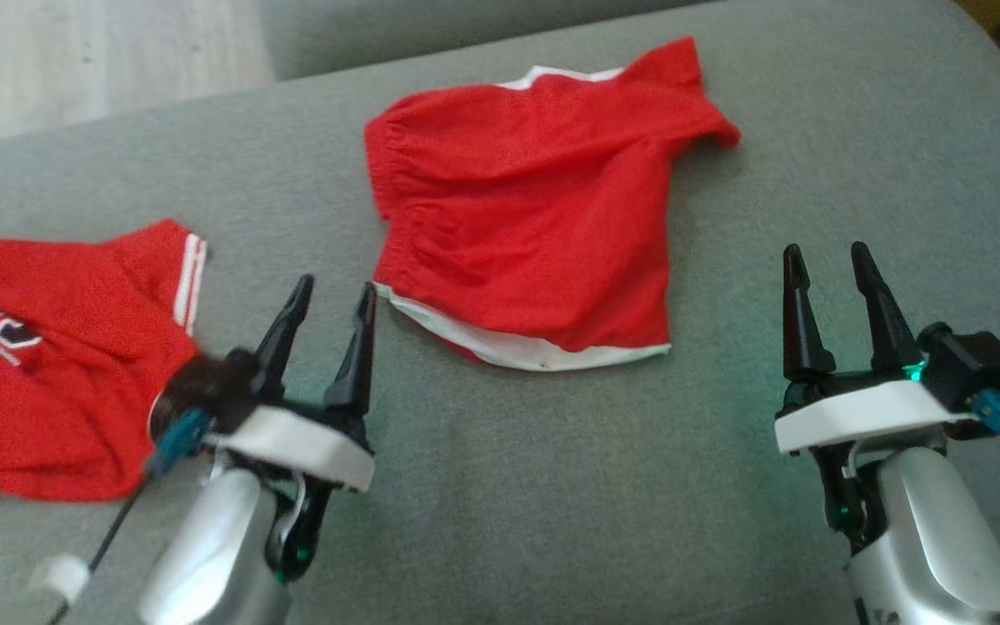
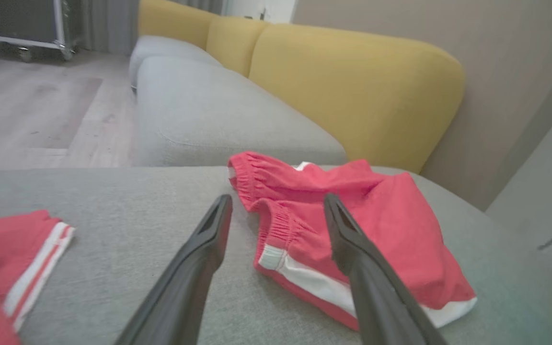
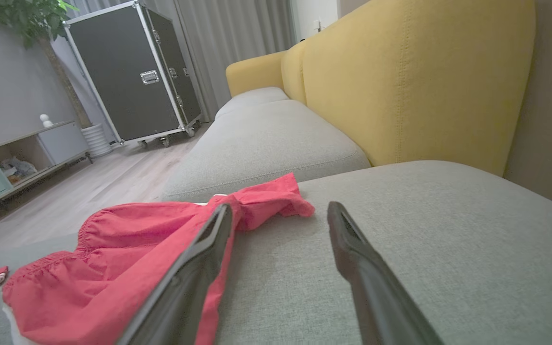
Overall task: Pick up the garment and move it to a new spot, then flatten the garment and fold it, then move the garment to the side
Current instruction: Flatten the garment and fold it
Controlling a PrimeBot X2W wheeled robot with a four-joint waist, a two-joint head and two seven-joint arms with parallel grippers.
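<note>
- setting: grey seat cushion (image 1: pixel 552 486) of a sofa, yellow backrest (image 2: pixel 352 91) behind it, pale wood floor beyond.
- left gripper (image 1: pixel 335 288): fingers spread wide, nothing between them, tips hovering above the cushion.
- right gripper (image 1: pixel 826 252): fingers likewise wide apart and empty.
- red shorts (image 1: pixel 535 226): lie mid-cushion, ahead of both grippers and between them, rumpled, not yet flattened.
- key relation: the near-left corner of the white-trimmed hem (image 1: pixel 500 343) sits just beside the left fingertips, while the right gripper is well apart from the shorts' right edge. the left arm is nearer.
- orientation: elastic waistband (image 1: pixel 378 165) runs near-to-far along the robot's left side. one leg trails to the far right, and there is no clear long axis.
- red jersey (image 1: pixel 57 373): lies at the far left, apart from the shorts.
- judgement: the pick-up has not begun, and a short reach forward and right by the left arm looks enough.
</note>
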